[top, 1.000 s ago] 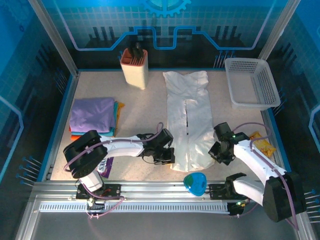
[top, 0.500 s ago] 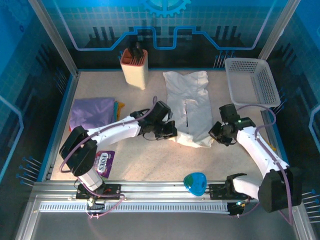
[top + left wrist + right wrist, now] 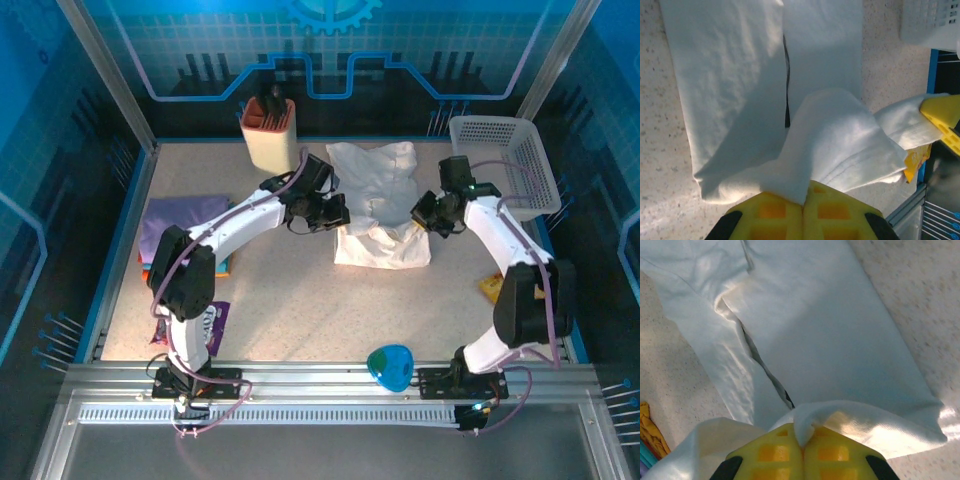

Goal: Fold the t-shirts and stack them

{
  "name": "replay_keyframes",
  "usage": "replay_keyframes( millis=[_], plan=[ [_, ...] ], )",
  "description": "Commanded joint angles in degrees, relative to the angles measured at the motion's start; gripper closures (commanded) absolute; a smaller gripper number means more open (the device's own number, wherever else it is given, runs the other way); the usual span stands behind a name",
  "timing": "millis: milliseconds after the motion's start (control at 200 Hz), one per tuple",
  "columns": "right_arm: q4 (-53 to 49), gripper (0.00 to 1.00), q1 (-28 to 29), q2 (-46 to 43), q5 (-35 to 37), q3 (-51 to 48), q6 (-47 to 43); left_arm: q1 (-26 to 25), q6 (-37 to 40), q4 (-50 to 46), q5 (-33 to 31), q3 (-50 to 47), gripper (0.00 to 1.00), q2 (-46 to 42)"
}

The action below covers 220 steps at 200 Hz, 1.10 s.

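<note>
The counter (image 3: 280, 290) carries everything, and I place things from the white basket (image 3: 490, 119) at its far right corner. The white pair of trousers (image 3: 385, 215) lies just left of the basket. Its long axis runs from the basket's far end back toward the arm bases. The near part of the trousers is lifted and doubled over the flat part. The folded purple pile (image 3: 185, 228), with orange edges under it, sits well apart from the basket, on the trousers' other side.

The right end effector (image 3: 425, 215) is clenched on the raised cloth at the trousers' basket-side edge. The right wrist view shows its pads (image 3: 770, 452) pressed together with white fabric pinched between them. The left end effector (image 3: 335, 215) is likewise clamped on the hem at the edge away from the basket, as the left wrist view (image 3: 802, 200) confirms.

What matters next, I judge, is that the flat, unfolded half lies beyond both end effectors, toward the basket's far end. Both arms look about level along that axis, so I would carry the hem straight along it, keeping them even to avoid a skewed fold.
</note>
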Motion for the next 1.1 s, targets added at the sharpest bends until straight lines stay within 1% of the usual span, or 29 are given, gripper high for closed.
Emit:
replay_keyframes(
  millis=[0,205,490,630,695,715,735,770,805,810,851,886,891,936,951,1011,1056,1096],
  plan=[
    [0.7,0.95,-1.9,4.2,-3.0,4.7,-2.3,1.5,2.1,-2.5,1.1,3.7,1.00,3.1],
    [1.1,0.95,-3.1,10.4,-4.8,11.0,-3.7,4.0,2.2,-1.7,2.2,7.0,1.00,7.4],
    [1.9,0.91,-3.4,16.1,-6.3,14.4,-3.9,6.3,2.8,0.3,4.5,9.4,1.00,11.6],
    [3.0,0.88,-4.0,18.2,-6.3,14.2,-3.7,7.1,3.2,2.4,5.6,10.9,0.91,14.5],
    [4.6,0.84,-4.5,19.5,-6.5,14.0,-3.5,7.7,3.5,4.1,6.0,12.1,0.82,16.5],
    [4.9,0.82,-4.7,20.1,-6.6,14.2,-3.4,8.1,3.6,4.7,6.4,12.5,0.80,17.4],
    [5.2,0.78,-4.8,20.7,-6.7,14.4,-3.4,8.5,3.6,5.2,6.9,13.1,0.77,18.3],
    [6.0,0.65,-5.3,21.8,-7.5,15.1,-3.5,9.3,3.6,5.3,7.7,14.6,0.71,20.0],
    [6.0,0.52,-5.7,22.9,-8.0,15.9,-3.7,10.3,3.8,5.3,8.7,16.4,0.63,21.6],
    [6.1,0.52,-5.8,23.0,-8.0,16.0,-3.6,10.5,3.8,5.2,8.8,16.6,0.62,21.8],
    [7.2,0.37,-6.2,23.6,-9.1,16.4,-4.3,11.5,4.1,4.0,9.1,18.5,0.55,23.2],
    [7.8,0.24,-6.4,23.4,-9.4,16.3,-5.0,12.5,4.5,2.8,9.2,19.6,0.53,23.7],
    [8.0,0.20,-6.5,23.2,-9.5,16.2,-5.2,12.6,4.6,2.7,9.2,19.6,0.53,23.7],
    [8.6,0.02,-6.5,21.8,-9.2,15.2,-6.2,13.6,5.2,1.7,9.3,19.5,0.52,22.9],
    [8.6,0.00,-6.5,21.1,-8.9,14.9,-6.6,13.9,5.4,1.6,9.2,19.1,0.52,22.2],
    [8.8,0.00,-6.5,18.2,-8.3,12.6,-7.9,14.5,6.7,1.8,8.7,16.1,0.50,18.8],
    [9.3,0.00,-6.4,15.6,-8.1,10.2,-8.5,14.5,7.3,2.6,8.0,12.8,0.47,15.9],
    [9.7,0.00,-6.3,13.2,-7.9,8.0,-8.9,14.5,7.4,3.2,8.1,10.0,0.46,13.5]
  ],
)
